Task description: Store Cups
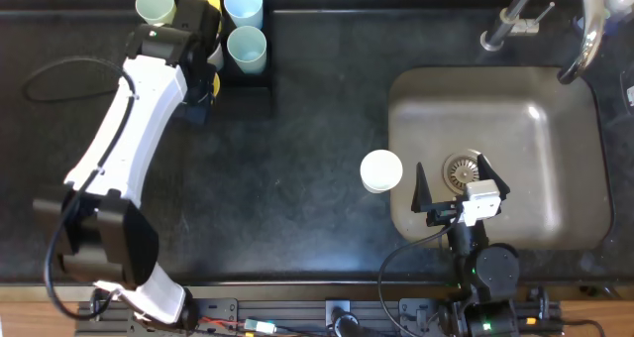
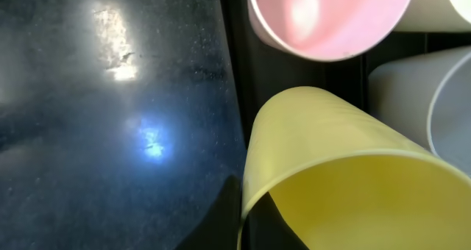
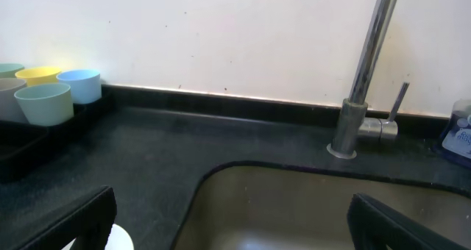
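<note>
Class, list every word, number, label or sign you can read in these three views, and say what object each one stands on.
Nothing in these views can be read.
Blue bottle beside the tap: pale print on its label, too blurred to read.
Yellow cup, pink cup and white cup: plain, no print seen.

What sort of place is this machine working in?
Most likely a kitchen, or a mock-up of one: a stainless steel sink set in a dark speckled stone worktop, a chrome tap behind it, and pastel plastic cups in a black tray.
</note>
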### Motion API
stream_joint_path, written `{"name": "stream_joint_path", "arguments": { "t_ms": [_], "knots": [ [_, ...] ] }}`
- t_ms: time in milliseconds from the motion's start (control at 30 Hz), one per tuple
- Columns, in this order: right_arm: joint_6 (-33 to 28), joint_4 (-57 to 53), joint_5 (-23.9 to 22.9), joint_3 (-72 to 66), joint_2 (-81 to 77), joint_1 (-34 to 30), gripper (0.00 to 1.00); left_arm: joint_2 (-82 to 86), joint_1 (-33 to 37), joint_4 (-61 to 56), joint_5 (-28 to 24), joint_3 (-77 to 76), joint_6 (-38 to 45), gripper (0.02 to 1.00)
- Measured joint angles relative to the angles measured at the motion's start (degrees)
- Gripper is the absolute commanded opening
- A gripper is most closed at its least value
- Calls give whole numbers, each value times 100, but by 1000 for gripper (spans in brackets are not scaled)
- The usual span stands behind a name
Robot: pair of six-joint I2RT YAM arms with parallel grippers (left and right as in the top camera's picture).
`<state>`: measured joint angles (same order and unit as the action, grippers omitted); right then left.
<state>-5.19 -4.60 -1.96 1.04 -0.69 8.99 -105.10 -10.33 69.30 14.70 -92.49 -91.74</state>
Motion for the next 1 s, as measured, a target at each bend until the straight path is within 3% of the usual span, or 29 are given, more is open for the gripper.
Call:
{"name": "stream_joint_path", "arguments": {
  "t_ms": [1000],
  "knots": [
    [2, 0, -2, 0, 0, -2, 998, -756, 411, -566, -684, 0, 83, 36]
  ]
}}
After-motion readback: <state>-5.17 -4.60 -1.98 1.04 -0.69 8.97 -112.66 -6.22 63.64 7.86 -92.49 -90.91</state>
